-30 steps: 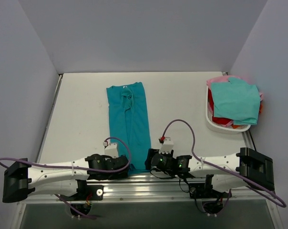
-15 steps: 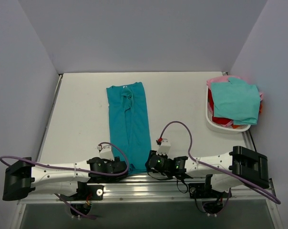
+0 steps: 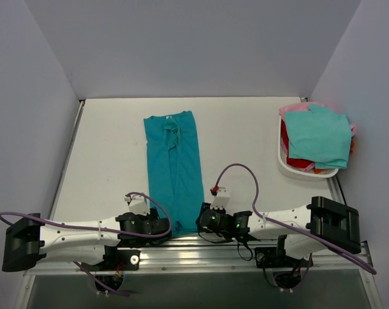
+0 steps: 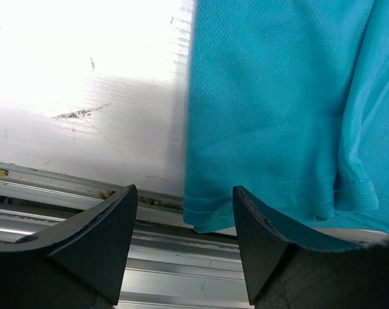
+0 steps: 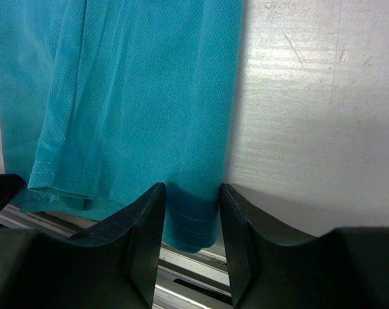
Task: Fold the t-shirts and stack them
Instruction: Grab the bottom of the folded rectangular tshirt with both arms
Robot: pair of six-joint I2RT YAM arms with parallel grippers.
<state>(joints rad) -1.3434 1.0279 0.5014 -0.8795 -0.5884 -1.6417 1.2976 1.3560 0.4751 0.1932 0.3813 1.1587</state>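
Both arms have dropped to the near edge of the table [image 3: 111,141], where the flat teal-blue t-shirt [image 3: 175,167] ends: left gripper [image 4: 185,190] spread astride its hem corner, right gripper [image 5: 191,187] narrowed around the other, grip unconfirmed, ready to begin folding.

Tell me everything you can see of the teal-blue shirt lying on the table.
The teal-blue shirt is soft, fine-meshed cloth, folded lengthwise into a long narrow strip. It lies on the table, collar at the far end, stitched hem just over the near edge. The left gripper stands open around its hem's left corner; the right gripper brackets the right corner closely, grip uncertain.
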